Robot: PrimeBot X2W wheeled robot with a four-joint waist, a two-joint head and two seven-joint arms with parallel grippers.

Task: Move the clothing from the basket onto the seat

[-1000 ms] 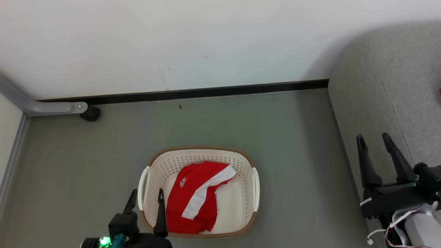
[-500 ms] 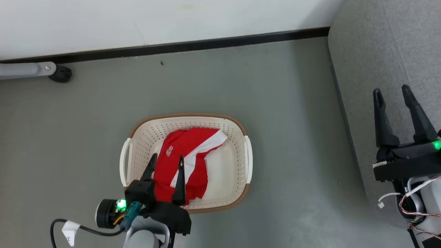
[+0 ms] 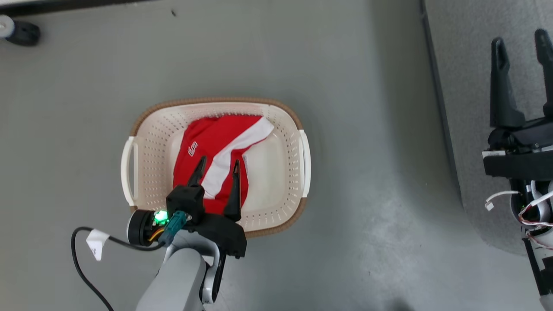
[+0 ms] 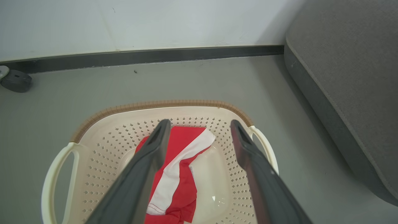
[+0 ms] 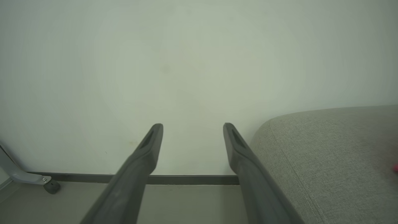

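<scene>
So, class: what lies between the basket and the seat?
Bare grey floor lies between the basket and the seat, as the head view shows.

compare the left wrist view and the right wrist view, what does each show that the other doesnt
Left wrist view but not the right: the basket, the red clothing in it, the open left end effector above them. Right wrist view but not the left: the open, empty right end effector aimed at the wall, and a grey metal bar. Shared: wall, black baseboard, floor, grey seat, dark caster.
</scene>
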